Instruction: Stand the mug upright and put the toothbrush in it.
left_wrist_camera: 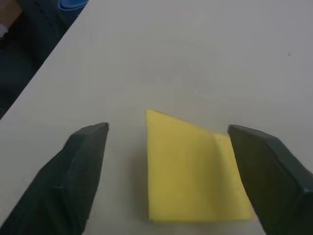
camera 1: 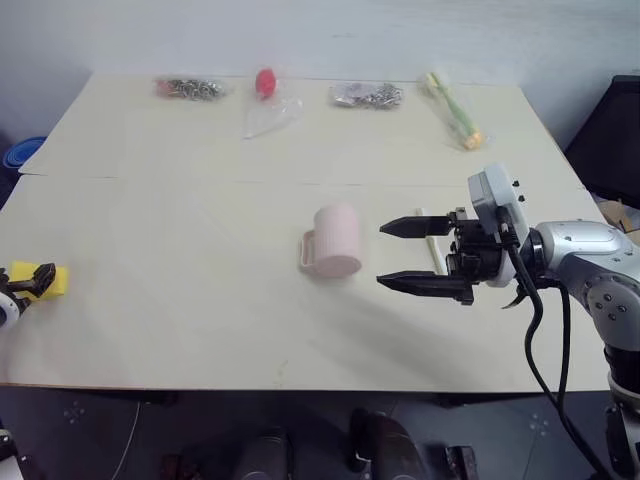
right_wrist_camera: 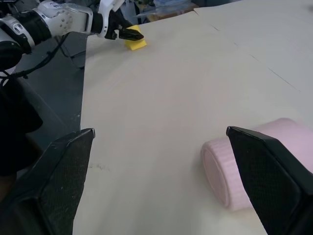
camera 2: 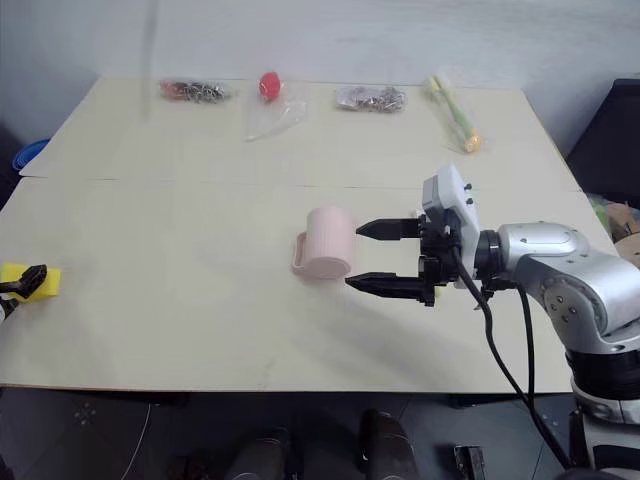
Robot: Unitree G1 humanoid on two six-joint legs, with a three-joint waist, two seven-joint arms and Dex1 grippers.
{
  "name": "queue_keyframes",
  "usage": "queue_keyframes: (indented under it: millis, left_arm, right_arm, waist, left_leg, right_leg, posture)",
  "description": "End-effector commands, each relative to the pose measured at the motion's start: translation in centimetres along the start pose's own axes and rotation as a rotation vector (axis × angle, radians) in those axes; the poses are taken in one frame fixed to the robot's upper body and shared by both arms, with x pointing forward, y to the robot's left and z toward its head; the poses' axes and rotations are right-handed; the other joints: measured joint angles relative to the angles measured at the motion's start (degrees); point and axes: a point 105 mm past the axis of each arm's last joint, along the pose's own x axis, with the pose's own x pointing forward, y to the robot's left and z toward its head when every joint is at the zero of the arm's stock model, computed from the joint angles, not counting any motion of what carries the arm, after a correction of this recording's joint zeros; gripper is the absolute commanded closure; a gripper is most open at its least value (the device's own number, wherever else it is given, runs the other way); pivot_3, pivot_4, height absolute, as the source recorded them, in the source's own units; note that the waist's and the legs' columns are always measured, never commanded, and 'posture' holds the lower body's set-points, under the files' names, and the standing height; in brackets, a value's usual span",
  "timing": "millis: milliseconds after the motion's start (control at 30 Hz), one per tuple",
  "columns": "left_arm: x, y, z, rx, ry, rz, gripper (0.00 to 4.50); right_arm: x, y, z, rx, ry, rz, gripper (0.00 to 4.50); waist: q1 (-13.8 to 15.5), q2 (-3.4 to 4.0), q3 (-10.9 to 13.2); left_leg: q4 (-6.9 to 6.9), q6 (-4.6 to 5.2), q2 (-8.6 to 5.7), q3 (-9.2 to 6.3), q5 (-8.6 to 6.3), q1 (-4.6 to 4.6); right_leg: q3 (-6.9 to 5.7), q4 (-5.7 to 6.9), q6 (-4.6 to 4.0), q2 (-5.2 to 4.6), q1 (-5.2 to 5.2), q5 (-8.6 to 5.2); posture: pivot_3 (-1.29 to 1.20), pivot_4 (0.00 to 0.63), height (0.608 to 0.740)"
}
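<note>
Pink mug lies on its side just beyond our right gripper, whose fingers gape wide, holding nothing; our left gripper stands spread over a yellow block.

One pink mug, one white toothbrush, one yellow block, two bags of metal bits, one bagged red ball, one green-yellow bagged item.

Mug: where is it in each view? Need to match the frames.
Left eye view: the mug lies on its side at the table's middle, left of the open right gripper.
Right eye view: mug at centre, just left of that gripper.
Left wrist view: no mug; yellow block between the fingers.
Right wrist view: mug by one finger.
Shared landmark: the yellow block.
</note>
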Motion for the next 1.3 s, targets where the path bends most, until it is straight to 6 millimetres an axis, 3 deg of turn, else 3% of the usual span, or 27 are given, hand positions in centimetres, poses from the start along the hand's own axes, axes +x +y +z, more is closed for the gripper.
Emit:
queue_keyframes:
  millis: [33, 167, 233, 300, 367, 433, 567, 633, 700, 867, 1000, 1300]
  left_arm:
    - [-2.6, 0.6, 6.0, -0.003, -0.171, -0.014, 0.53]
    - [-5.3, -1.7, 11.9, -0.047, -0.310, -0.183, 0.53]
    - [-5.8, -4.8, 14.3, -0.083, -0.308, -0.332, 0.53]
    - [-6.2, -7.8, 15.4, -0.094, -0.272, -0.456, 0.53]
    - [-6.4, -13.4, 15.3, -0.028, -0.159, -0.644, 0.53]
    - [-6.2, -17.7, 14.5, 0.068, -0.060, -0.740, 0.53]
    - [-4.0, -26.9, 13.1, 0.005, 0.106, -0.830, 0.53]
    - [-3.1, -30.4, 11.3, 0.005, 0.228, -0.834, 0.53]
    - [-2.2, -32.7, 9.5, 0.018, 0.314, -0.807, 0.53]
    - [-0.9, -35.3, 7.3, 0.069, 0.426, -0.775, 0.53]
    - [-1.6, -36.4, 7.2, 0.081, 0.496, -0.838, 0.53]
    - [-3.2, -39.2, 4.6, 0.117, 0.675, -0.927, 0.53]
  right_arm:
    - [-0.2, 0.1, 0.8, -0.047, -0.016, -0.006, 0.00]
    - [-0.6, -0.1, 0.5, -0.057, 0.001, -0.043, 0.00]
    - [-1.1, -0.5, 0.4, -0.066, 0.012, -0.080, 0.00]
    - [-1.5, -0.7, 0.4, -0.078, 0.022, -0.110, 0.00]
    - [-2.2, -1.1, 0.4, -0.100, 0.039, -0.159, 0.00]
    - [-2.9, -1.2, 0.6, -0.111, 0.045, -0.197, 0.00]
    - [-4.1, -1.1, 0.8, -0.119, 0.044, -0.260, 0.00]
    - [-4.4, -1.0, 0.9, -0.117, 0.036, -0.284, 0.00]
    - [-4.5, -0.8, 1.0, -0.109, 0.019, -0.303, 0.00]
    - [-4.5, -0.3, 1.1, -0.096, -0.010, -0.347, 0.00]
    - [-4.9, 0.1, 0.9, -0.079, -0.020, -0.378, 0.00]
    - [-4.9, 0.4, 1.0, -0.094, -0.026, -0.396, 0.00]
  waist:
    - [0.0, -0.01, 0.0]
    - [0.3, -0.03, 0.0]
    - [0.5, -0.02, 0.0]
    - [0.5, 0.00, 0.0]
    - [0.4, 0.03, 0.0]
    - [0.6, 0.05, 0.0]
    - [0.6, 0.06, 0.0]
    - [0.7, 0.04, 0.0]
    - [0.2, 0.04, 0.0]
    - [-1.0, 0.03, 0.0]
    - [-0.4, 0.03, 0.0]
    - [0.9, 0.04, 0.0]
  left_leg:
    - [0.01, 0.00, 0.02, -0.01, 0.00, -0.03]
    - [0.03, -0.01, 0.04, -0.11, -0.01, -0.07]
    - [0.06, -0.01, 0.00, -0.17, 0.00, -0.11]
    - [0.07, 0.00, -0.07, -0.21, 0.00, -0.11]
    - [0.05, 0.00, -0.12, -0.16, 0.00, -0.06]
    - [0.05, 0.00, -0.22, -0.18, 0.00, -0.04]
    - [0.11, 0.00, -0.32, -0.11, 0.00, 0.01]
    - [0.16, 0.00, -0.35, -0.03, 0.00, 0.00]
    - [0.10, 0.00, -0.36, 0.12, 0.00, -0.01]
    - [-0.26, -0.14, -0.22, 0.43, 0.07, 0.20]
    - [-0.24, -0.19, -0.24, 0.43, 0.10, 0.17]
    - [-0.03, -0.18, -0.31, 0.31, 0.10, 0.10]
  right_leg:
    - [-0.01, -0.03, 0.00, 0.01, 0.00, 0.00]
    - [-0.07, -0.05, 0.00, -0.02, 0.00, 0.00]
    - [-0.10, -0.05, 0.00, -0.05, 0.01, 0.00]
    - [-0.08, -0.05, 0.00, -0.10, 0.04, 0.00]
    - [-0.04, -0.03, 0.00, -0.10, 0.06, 0.00]
    - [-0.06, 0.00, 0.00, -0.08, 0.10, 0.00]
    - [-0.07, -0.07, 0.00, 0.07, 0.26, 0.00]
    - [-0.15, -0.08, 0.01, 0.09, 0.35, 0.01]
    - [-0.16, -0.16, 0.04, 0.11, 0.34, 0.02]
    - [-0.02, -0.16, -0.03, 0.25, 0.14, -0.02]
    - [0.02, -0.13, -0.03, 0.21, 0.11, -0.02]
    - [0.05, -0.17, 0.02, 0.21, 0.24, 0.01]
  posture:
    - [0.00, 0.150, 0.740]
    - [0.00, 0.150, 0.740]
    - [0.00, 0.150, 0.740]
    - [0.00, 0.150, 0.740]
    - [0.00, 0.150, 0.740]
    - [0.00, 0.150, 0.740]
    - [0.00, 0.150, 0.740]
    - [0.00, 0.150, 0.740]
    - [0.00, 0.150, 0.740]
    - [0.00, 0.150, 0.740]
    - [0.00, 0.150, 0.740]
    - [0.00, 0.150, 0.740]
